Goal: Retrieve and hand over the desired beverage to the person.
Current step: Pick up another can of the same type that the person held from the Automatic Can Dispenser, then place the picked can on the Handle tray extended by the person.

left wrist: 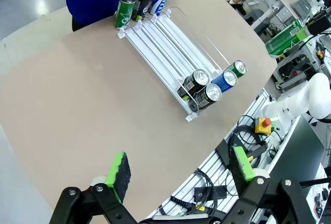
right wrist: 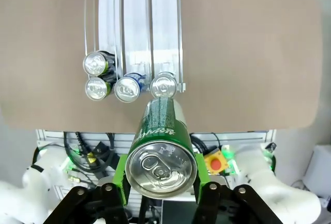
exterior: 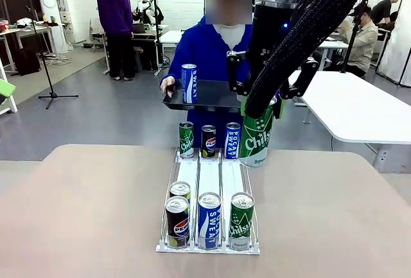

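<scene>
Green Chilsung can (exterior: 257, 133) hangs clamped between the right fingers (right wrist: 161, 182), raised above the desk (exterior: 83, 214) beside the near end of the wire can rack (exterior: 209, 178). Beyond, the person (exterior: 205, 50) in a royal-blue hoodie holds out a black tray (exterior: 209, 98) bearing a Pocari Sweat can (exterior: 189, 83). The left fingers (left wrist: 181, 169) stand spread wide with nothing between them, over the desk's edge.
</scene>
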Motion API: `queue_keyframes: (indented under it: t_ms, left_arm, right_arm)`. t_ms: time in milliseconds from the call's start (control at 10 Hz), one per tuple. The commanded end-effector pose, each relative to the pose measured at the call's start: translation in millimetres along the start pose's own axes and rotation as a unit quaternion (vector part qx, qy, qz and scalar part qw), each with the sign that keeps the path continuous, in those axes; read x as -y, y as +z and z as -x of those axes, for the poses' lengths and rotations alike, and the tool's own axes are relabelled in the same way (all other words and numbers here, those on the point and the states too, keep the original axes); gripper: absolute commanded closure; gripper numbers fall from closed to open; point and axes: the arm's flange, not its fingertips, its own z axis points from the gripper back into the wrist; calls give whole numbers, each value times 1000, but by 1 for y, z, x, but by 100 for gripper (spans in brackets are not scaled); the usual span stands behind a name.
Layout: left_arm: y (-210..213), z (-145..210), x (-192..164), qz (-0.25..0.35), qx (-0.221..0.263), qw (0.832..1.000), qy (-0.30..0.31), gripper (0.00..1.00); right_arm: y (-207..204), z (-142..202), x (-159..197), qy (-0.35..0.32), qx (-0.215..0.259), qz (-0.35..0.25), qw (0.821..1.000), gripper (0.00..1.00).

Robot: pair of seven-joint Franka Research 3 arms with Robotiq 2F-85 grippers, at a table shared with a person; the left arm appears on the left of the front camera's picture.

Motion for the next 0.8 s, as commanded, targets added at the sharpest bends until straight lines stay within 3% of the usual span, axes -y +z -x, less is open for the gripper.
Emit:
queue_keyframes:
  t_ms: [0,700]
  left_arm:
    - [0,1,-2,8,5,1000,-8,0]
    - [0,1,-2,8,5,1000,-8,0]
  right_arm:
    - [-1,5,2,0,3,1,1000,100]
    - [-1,5,2,0,3,1,1000,100]
